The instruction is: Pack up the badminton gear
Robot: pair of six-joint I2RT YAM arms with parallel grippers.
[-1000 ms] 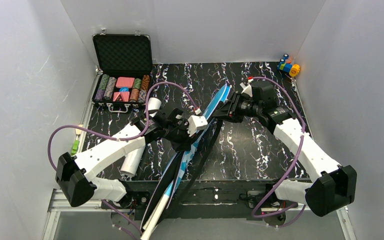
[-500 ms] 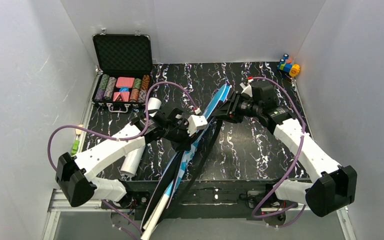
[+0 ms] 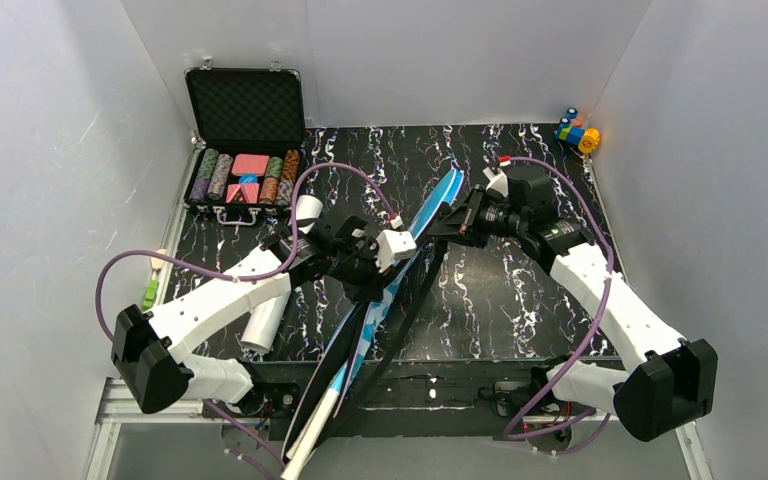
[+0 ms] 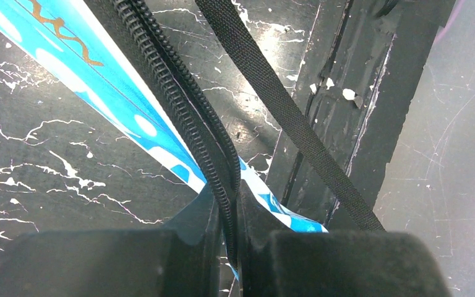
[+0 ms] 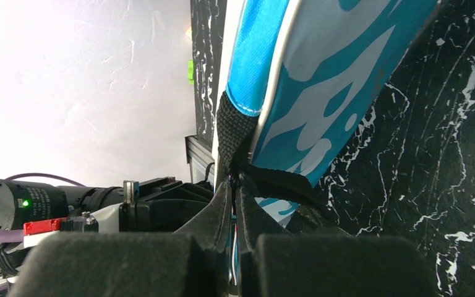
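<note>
The black marbled table (image 3: pixel 520 300) is crossed diagonally by the blue bag (image 3: pixel 443 195), which is laid from bottom centre to upper centre of the top view. The open chip case (image 3: pixel 245 140) is seen upper left, and the white tube (image 3: pixel 266 322) left of centre. The bag's zipper (image 4: pixel 179 111) is pinched by the left gripper (image 4: pixel 229 229). Its black webbing tab (image 5: pixel 235 127) is nipped between the pressed-together jaws of the right gripper (image 5: pixel 235 210).
</note>
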